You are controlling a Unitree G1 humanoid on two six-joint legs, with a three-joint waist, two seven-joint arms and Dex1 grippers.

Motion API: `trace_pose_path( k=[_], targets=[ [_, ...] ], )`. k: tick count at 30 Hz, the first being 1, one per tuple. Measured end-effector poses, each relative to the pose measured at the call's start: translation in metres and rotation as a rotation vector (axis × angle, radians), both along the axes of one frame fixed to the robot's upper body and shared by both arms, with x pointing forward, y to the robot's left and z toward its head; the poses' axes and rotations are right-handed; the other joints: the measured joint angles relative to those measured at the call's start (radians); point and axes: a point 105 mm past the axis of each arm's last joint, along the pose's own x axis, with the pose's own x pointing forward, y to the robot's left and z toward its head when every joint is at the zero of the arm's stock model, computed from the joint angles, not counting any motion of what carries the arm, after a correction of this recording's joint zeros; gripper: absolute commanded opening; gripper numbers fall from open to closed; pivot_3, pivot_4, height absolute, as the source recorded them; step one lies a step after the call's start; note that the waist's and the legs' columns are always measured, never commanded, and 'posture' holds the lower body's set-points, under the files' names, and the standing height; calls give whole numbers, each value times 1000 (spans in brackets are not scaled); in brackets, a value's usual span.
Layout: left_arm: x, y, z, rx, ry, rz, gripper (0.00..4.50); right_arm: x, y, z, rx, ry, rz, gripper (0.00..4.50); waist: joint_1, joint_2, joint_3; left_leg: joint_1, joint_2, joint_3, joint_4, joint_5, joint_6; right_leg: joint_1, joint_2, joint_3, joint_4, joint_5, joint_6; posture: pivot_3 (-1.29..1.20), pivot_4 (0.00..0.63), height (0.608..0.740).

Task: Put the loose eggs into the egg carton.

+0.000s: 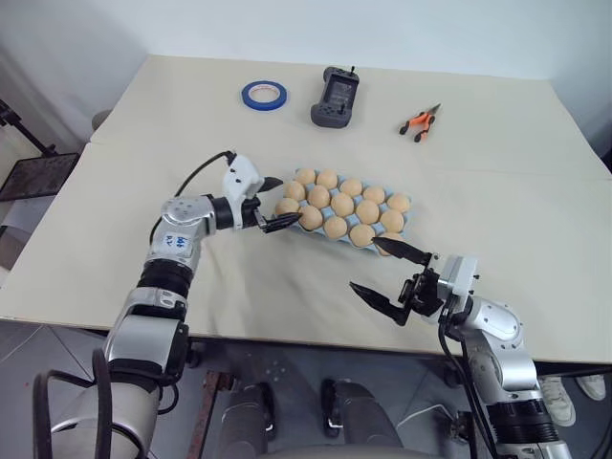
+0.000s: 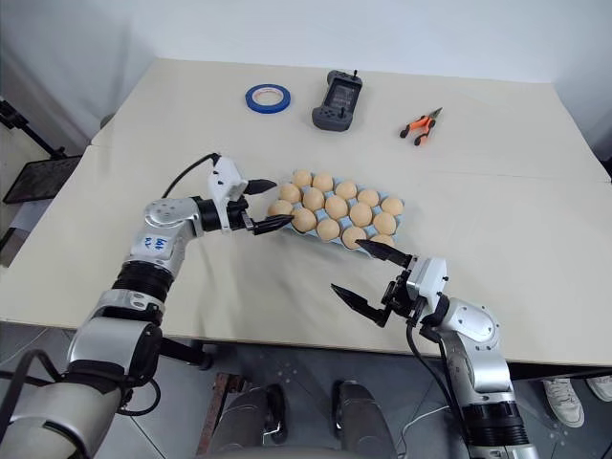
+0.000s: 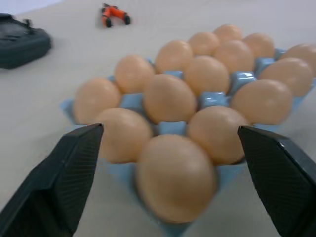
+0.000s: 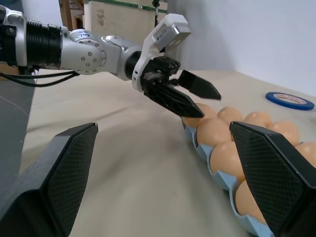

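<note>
The light blue moulded egg carton (image 1: 408, 218) is shown lying near the middle of the pale beige surface (image 1: 535, 172), set at a slant to the front edge. Its hollows are filled by pale orange-tan oval eggs (image 1: 342, 204), packed in rows and touching one another; from the left wrist view the blue ridges of the tray are seen between them.

The left hand (image 1: 271, 203) is held at the carton's left end, its two black fingers spread apart with nothing gripped between them. One finger is seen over the corner egg (image 1: 287, 207) and the other beside the carton's left end; whether either finger touches an egg cannot be told. In the right wrist view the same left hand is shown with its fingertips just above the nearest eggs.

The right hand (image 1: 392, 273) is held near the front edge of the surface, just before the carton's right front corner, with its black fingers spread wide and empty.

Along the far side of the surface, well apart from the carton, three items are shown: a ring of blue tape (image 1: 264, 94), a dark grey handheld controller (image 1: 335, 97) and a pair of orange-handled pliers (image 1: 419, 122).
</note>
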Motion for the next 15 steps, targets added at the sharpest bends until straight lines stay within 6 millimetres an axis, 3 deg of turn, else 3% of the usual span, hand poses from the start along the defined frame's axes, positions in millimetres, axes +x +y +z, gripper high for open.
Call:
trace_pose_path(
  k=[3,6,9,11,15],
  targets=[
    [-3,31,13,18,-49,42,4471,-1,-1,-1,-2,5,-3,4500,-2,0,0,0,1,0,-1,0,0,0,0,0,1,-1,-1,0,150,740],
    [-18,69,16,55,-75,57,4471,-1,-6,-2,-25,9,-12,4500,-6,0,0,0,1,1,-1,0,-1,0,0,0,1,-1,-2,0,150,740],
    [-39,102,0,118,-42,80,4471,1,-13,-1,-56,12,-25,4500,-8,0,0,1,1,1,-2,-1,-1,-1,-1,0,1,-2,-3,0,150,740],
    [-59,119,-19,165,7,87,4471,4,-18,0,-81,19,-31,4500,-11,0,0,1,1,0,-2,-1,-1,-1,-2,1,1,-7,-12,0,150,740],
    [-85,127,-42,183,67,74,4471,9,-20,3,-94,16,-34,4500,-8,0,0,1,1,0,-2,-1,-1,-1,-4,0,1,-9,-16,0,150,740]
  ],
)
